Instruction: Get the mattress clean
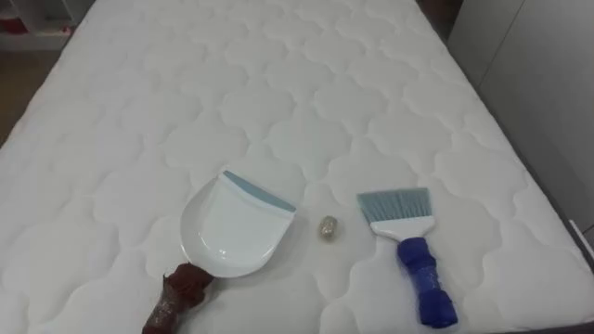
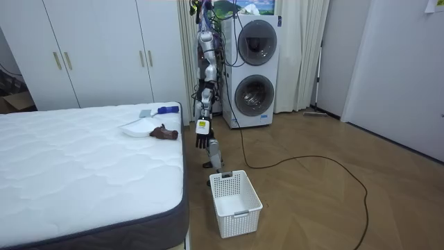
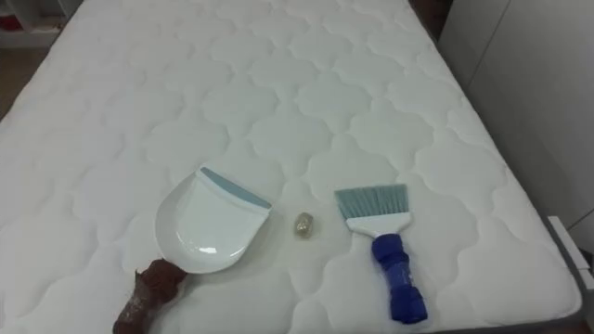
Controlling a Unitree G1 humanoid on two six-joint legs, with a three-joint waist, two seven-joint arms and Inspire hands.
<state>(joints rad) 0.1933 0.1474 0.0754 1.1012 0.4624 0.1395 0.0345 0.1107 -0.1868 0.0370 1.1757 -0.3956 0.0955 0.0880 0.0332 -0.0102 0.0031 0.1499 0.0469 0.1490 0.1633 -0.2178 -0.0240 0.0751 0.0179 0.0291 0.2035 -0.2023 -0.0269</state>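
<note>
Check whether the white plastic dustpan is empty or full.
Empty: the white plastic dustpan shows a bare inside; the small beige pellet lies outside it on the white quilted mattress.

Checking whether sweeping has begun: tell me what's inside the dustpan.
Nothing: the dustpan is bare inside. The small crumb lies on the mattress beside its lip, toward the brush. The mattress beneath the pan is covered.

I see the white quilted bed [image 1: 278, 74] with three things in a row close to its near edge: a white dustpan [image 1: 232, 227], its dark red handle toward that edge, a small beige lump [image 1: 328, 227] just beside it, and a blue-handled brush [image 1: 408, 246] nearer the right corner.
</note>
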